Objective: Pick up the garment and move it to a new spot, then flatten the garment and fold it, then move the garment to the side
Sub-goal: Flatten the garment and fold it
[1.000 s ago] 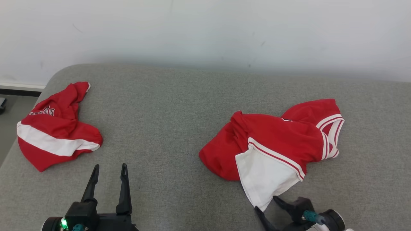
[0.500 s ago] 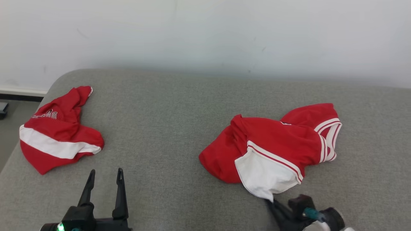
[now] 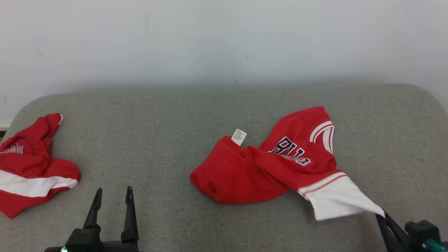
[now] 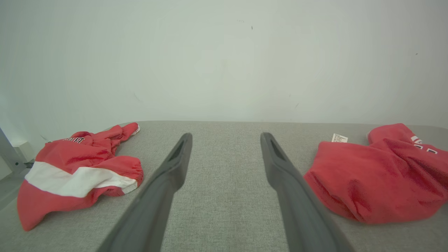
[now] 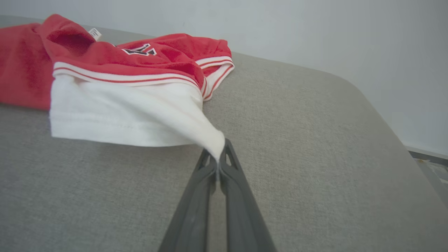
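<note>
Right wrist view: right gripper (image 5: pixel 218 160) clamps garment (image 5: pixel 133 105) by white corner; left gripper (image 4: pixel 225 137) spread, empty.

The left gripper (image 3: pixel 114 189) has two long, slim black fingers (image 3: pixel 130 213) tapering to points, set on a black base (image 3: pixel 82 238) with a small green light (image 3: pixel 64 249). Close up, the fingers are matte dark grey, each with a narrow slot near the tip. The right gripper (image 3: pixel 384 216) has a black housing (image 3: pixel 420 231) bearing a teal plug (image 3: pixel 429 244).
</note>
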You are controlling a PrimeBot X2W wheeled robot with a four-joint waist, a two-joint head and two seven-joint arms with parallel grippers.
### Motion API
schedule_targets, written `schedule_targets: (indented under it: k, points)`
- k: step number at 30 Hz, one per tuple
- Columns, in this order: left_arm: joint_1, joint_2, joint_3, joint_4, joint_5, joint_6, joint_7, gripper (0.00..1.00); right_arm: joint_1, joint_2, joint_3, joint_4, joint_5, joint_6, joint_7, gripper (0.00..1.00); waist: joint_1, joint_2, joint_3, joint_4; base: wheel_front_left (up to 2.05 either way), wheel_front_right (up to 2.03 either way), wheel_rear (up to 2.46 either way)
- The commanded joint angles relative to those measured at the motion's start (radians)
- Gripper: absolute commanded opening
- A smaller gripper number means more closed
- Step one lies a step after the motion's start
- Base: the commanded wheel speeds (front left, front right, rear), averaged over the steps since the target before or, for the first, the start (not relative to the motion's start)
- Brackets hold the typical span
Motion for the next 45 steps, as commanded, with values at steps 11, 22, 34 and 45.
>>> schedule_targets:
  k: [11, 22, 34, 45]
  points:
    - [-0.007, -0.001, 0.007, 0.005, 0.001, -0.003, -0.003, 1.00, 0.188, 0.068, -0.169, -0.237, 0.027, -0.002, 0.103, 1.00, 0.0001, 0.0000, 0.014, -0.038, 0.00, 0.00, 0.00]
    - [0.003, 0.003, 0.014, 0.000, 0.003, -0.002, -0.003, 1.00, 0.201, 0.079, -0.174, -0.522, 0.037, -0.002, 0.177, 1.00, 0.0001, 0.0000, -0.002, -0.042, 0.00, 0.00, 0.00]
    - [-0.065, 0.011, 0.005, 0.021, -0.032, -0.030, 0.000, 1.00, 0.139, 0.139, -0.132, -0.479, 0.036, -0.002, 0.148, 1.00, 0.0001, 0.0000, 0.022, -0.050, 0.00, 0.00, 0.00]
    - [-0.363, 0.148, -0.076, 0.101, -0.082, -0.097, 0.175, 1.00, -0.006, 0.189, -0.008, -0.275, 0.055, -0.002, 0.028, 1.00, 0.0001, 0.0000, 0.104, -0.193, 0.00, 0.00, 0.00]
